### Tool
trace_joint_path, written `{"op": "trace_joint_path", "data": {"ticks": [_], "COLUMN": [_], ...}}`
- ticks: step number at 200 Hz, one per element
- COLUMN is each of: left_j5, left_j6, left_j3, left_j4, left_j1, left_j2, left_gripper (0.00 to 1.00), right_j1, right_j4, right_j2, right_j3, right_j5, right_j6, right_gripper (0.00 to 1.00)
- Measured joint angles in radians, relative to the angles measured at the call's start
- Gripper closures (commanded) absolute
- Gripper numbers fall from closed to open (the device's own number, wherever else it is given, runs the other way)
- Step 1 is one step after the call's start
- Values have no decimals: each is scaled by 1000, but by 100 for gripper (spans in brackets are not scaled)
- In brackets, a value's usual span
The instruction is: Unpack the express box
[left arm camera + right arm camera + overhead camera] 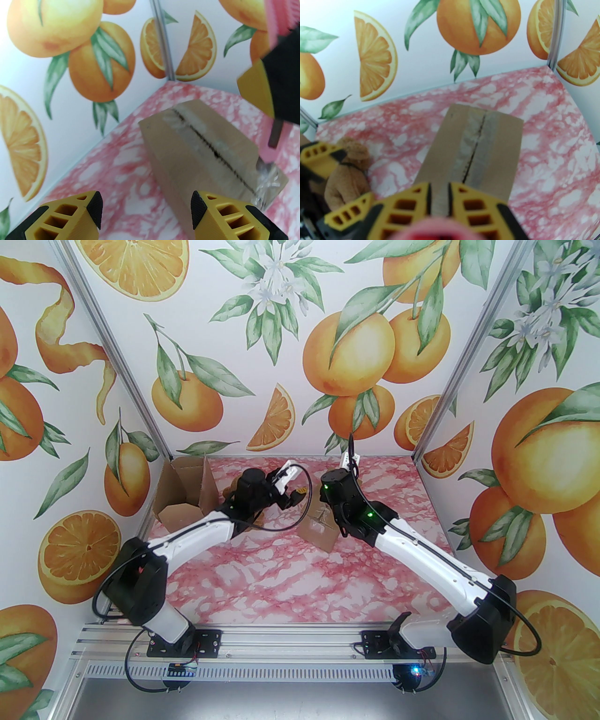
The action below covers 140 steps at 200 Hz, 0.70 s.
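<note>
Nearest the bases, the right gripper (439, 199) is pinched tight on a pink cutter (269, 155). In the left wrist view the cutter comes down from 2 o'clock, with its tip at the box (487, 150) end of the tape (464, 145). That angle suits a blade run along the seam. The dark ragged line down the middle suggests the tape is already slit for most of its length. The box lies about mid-table (300, 587) with its flaps closed, so nothing has come out of it yet. The left gripper (146, 208) hangs low beside it, at 9 o'clock in the right wrist view. Its fingers are spread wide and hold nothing. It probably waits there to steady the box or lift a flap once the blade is clear. A little farther on, at 8 o'clock in the right wrist view, a brown bear (346, 173) sits on the table by the left gripper. It is apart from the box and out of the cutter's path. Farthest off, at 10 o'clock in the top view, an open carton (180, 502) stands against the wall, flaps up. It is set aside and out of both arms' way.
</note>
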Motion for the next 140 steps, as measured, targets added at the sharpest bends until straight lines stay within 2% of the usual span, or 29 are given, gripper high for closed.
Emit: {"op": "trace_joint_path", "data": {"ticks": [23, 59, 81, 140], "left_j5": [76, 190, 245, 348], "left_j6": [-66, -196, -269, -355], "left_j3": [131, 433, 551, 587], "left_j4": [-64, -159, -187, -223], "left_j1": [31, 78, 93, 88], "left_j2": [118, 352, 448, 497], "left_gripper": [26, 26, 26, 25], "right_j1": [-2, -2, -2, 2], "right_j4": [18, 31, 26, 7], "right_j2": [-3, -31, -59, -136], "right_j3": [-6, -34, -54, -102], "right_j5": [-23, -60, -64, -90], "right_j6": [-13, -18, -8, 25], "right_gripper": [100, 100, 100, 100]}}
